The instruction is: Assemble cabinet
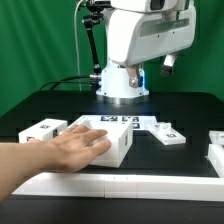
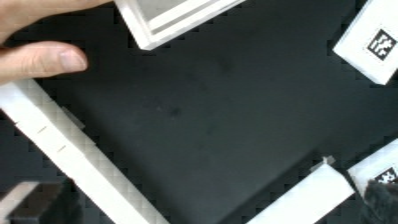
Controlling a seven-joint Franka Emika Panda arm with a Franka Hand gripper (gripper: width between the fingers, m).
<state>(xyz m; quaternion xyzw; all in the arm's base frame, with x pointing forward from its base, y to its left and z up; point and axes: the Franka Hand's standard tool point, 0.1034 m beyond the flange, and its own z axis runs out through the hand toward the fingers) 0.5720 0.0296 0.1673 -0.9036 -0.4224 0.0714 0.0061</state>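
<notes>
Black table (image 1: 190, 108); hand (image 1: 78, 148) hides cabinet (image 1: 120, 148) top.

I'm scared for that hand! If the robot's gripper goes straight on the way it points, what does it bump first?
The gripper would probably meet bare black table first; the hand lies off to one side. Depth is hard to judge.

A person's hand (image 1: 80, 148) reaches in from the near corner on the exterior view's left and lies flat on the cabinet (image 1: 122, 142), a white tagged box close to the dark worktop's (image 1: 60, 105) near edge. One tagged white panel (image 1: 42, 129) lies beside it, another (image 1: 165, 133) towards the opposite edge. A white rail (image 1: 140, 184) lines the near edge.
</notes>
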